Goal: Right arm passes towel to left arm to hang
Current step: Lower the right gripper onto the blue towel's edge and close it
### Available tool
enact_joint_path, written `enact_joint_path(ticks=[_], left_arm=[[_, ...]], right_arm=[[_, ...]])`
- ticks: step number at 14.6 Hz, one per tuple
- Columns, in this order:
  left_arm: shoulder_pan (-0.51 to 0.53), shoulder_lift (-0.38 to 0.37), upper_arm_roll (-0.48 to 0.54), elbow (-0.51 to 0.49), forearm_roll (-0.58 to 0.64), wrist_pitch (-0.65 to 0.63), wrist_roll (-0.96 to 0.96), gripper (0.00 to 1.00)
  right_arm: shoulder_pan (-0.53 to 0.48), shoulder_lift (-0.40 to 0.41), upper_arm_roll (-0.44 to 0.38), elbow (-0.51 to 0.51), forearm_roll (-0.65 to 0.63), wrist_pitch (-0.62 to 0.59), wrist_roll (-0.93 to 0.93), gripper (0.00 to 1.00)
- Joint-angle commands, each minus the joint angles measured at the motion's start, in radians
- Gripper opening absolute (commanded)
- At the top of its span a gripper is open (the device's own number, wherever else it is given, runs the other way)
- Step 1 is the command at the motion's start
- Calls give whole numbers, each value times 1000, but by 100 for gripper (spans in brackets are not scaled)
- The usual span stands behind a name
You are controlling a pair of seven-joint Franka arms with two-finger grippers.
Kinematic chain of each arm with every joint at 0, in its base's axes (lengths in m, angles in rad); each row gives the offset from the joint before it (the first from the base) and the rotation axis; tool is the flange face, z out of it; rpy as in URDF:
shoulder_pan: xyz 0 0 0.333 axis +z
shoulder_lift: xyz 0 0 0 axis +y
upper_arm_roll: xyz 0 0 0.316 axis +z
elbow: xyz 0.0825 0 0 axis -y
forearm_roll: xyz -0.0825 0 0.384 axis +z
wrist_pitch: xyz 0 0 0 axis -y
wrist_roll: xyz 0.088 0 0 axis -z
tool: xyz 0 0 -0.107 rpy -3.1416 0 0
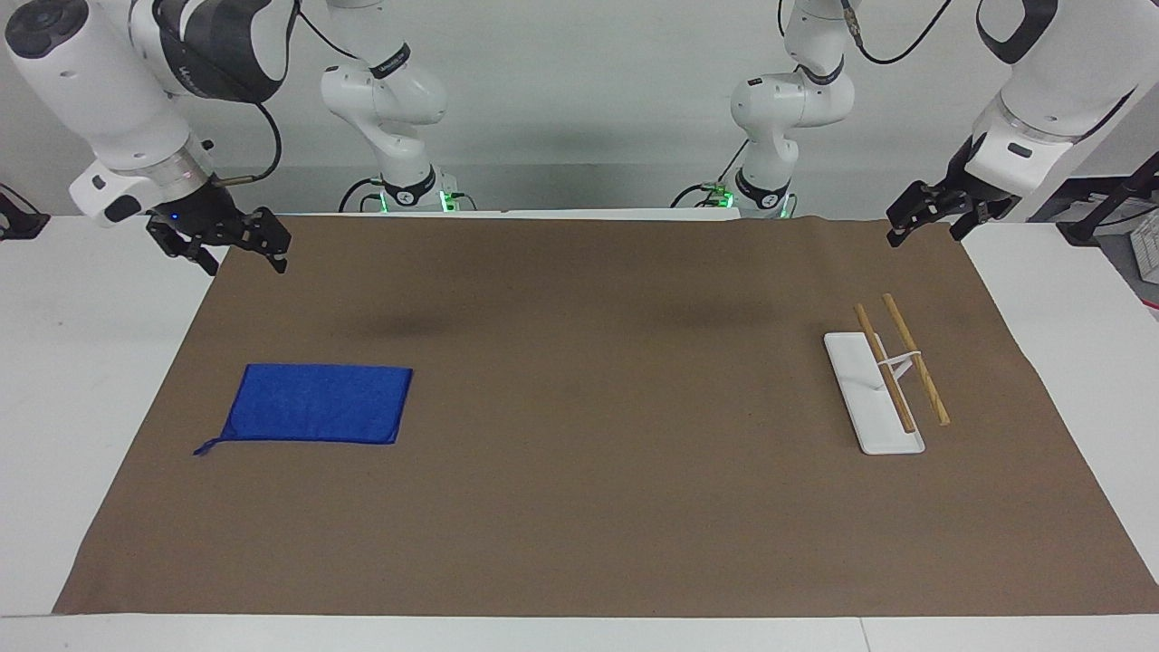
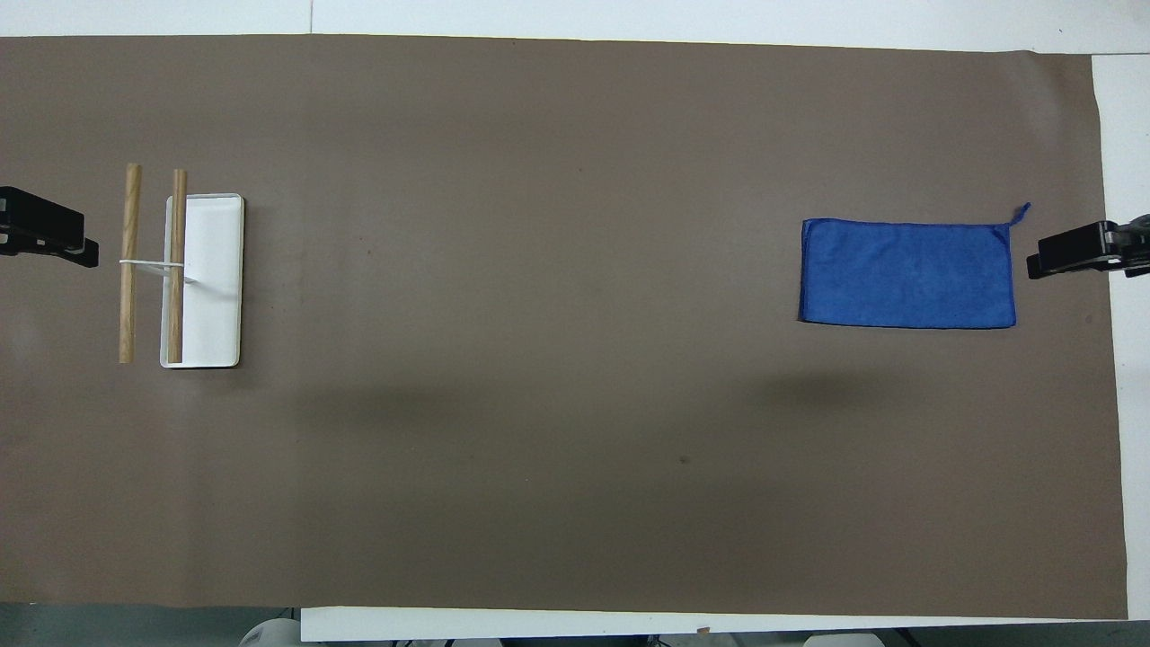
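Observation:
The blue towel (image 1: 317, 403) lies flat on the brown mat toward the right arm's end of the table, its loop tag (image 1: 205, 447) at the corner farthest from the robots. It also shows in the overhead view (image 2: 907, 274). My right gripper (image 1: 249, 267) hangs open and empty in the air over the mat's edge at its own end, apart from the towel; in the overhead view it (image 2: 1069, 252) shows beside the towel. My left gripper (image 1: 924, 237) waits open and empty over the mat's edge at the left arm's end (image 2: 49, 238).
A hanging rack with a white base (image 1: 860, 398) and two wooden rods (image 1: 916, 359) stands toward the left arm's end of the table (image 2: 216, 279). The brown mat (image 1: 579, 507) covers most of the white table.

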Motion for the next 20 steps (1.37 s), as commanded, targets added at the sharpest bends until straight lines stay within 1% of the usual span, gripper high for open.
enact_joint_path(ticks=[1, 5, 7, 8, 10, 12, 14, 15, 16, 17, 20], left_arm=[[-18, -27, 2, -34, -12, 6, -11, 100], [-13, -21, 1, -16, -15, -15, -3, 100], [-12, -21, 6, -16, -13, -22, -5, 100], [-12, -23, 6, -20, -13, -19, -5, 100], [-12, -23, 6, -23, -13, -17, -5, 100], [-12, -26, 6, -31, -12, -16, -3, 100], [-12, -28, 8, -33, -10, -16, -2, 100], [-12, -28, 6, -33, -9, -17, 0, 100], [-14, -28, 6, -33, -6, -17, 1, 100], [-14, -28, 6, -33, -4, -16, 3, 100], [-12, -26, 8, -26, -3, -28, 35, 100]], right_arm=[[-13, 1, 4, 3, -16, -23, -14, 100], [-13, 7, 9, 3, -16, -19, -16, 100], [-15, 35, 4, -4, -14, -2, -17, 100], [-15, 41, 6, -18, -16, 39, -20, 100], [-15, 64, 6, -107, -14, 163, -22, 100], [-15, 107, 6, -202, -14, 332, -42, 100], [-15, 134, 4, -304, -14, 540, -69, 100], [-21, 160, 4, -335, -14, 622, -112, 100], [-27, 187, 6, -349, -14, 676, -140, 100], [-27, 214, 4, -351, -14, 705, -143, 100], [-28, 253, 4, -369, -16, 712, -157, 100]])
